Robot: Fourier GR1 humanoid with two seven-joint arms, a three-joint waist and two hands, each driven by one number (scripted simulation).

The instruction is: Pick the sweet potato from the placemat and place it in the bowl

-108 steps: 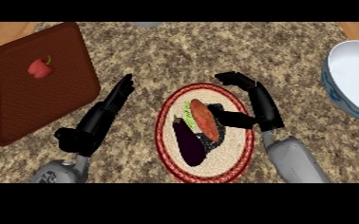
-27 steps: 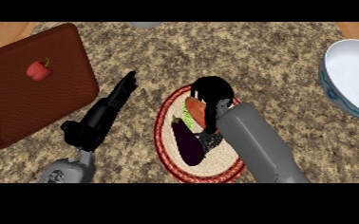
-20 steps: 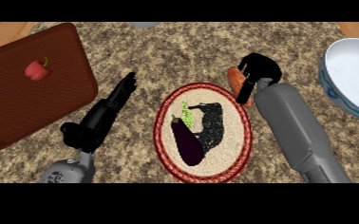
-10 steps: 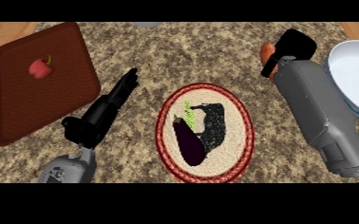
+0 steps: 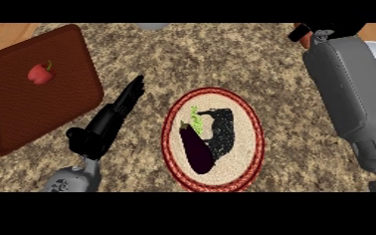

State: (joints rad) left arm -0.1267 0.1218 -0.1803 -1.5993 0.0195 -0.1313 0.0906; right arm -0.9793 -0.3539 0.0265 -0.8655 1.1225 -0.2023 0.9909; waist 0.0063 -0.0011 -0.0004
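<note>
Sweet potato [image 5: 298,28] is off the placemat [image 5: 236,155] at the counter's [image 5: 220,55] near middle, where an eggplant [image 5: 197,152] lies. The left hand [image 5: 110,122] rests toward the near left edge, fingers straight and holding nothing. At the far right corner the right hand [image 5: 327,30] has its fingers curled round the sweet potato, of which only an orange end pokes out on their left side, so its long axis is hard to judge. The right forearm [image 5: 345,89] hides the bowl, so the drop probably turns on the hand's position over it.
</note>
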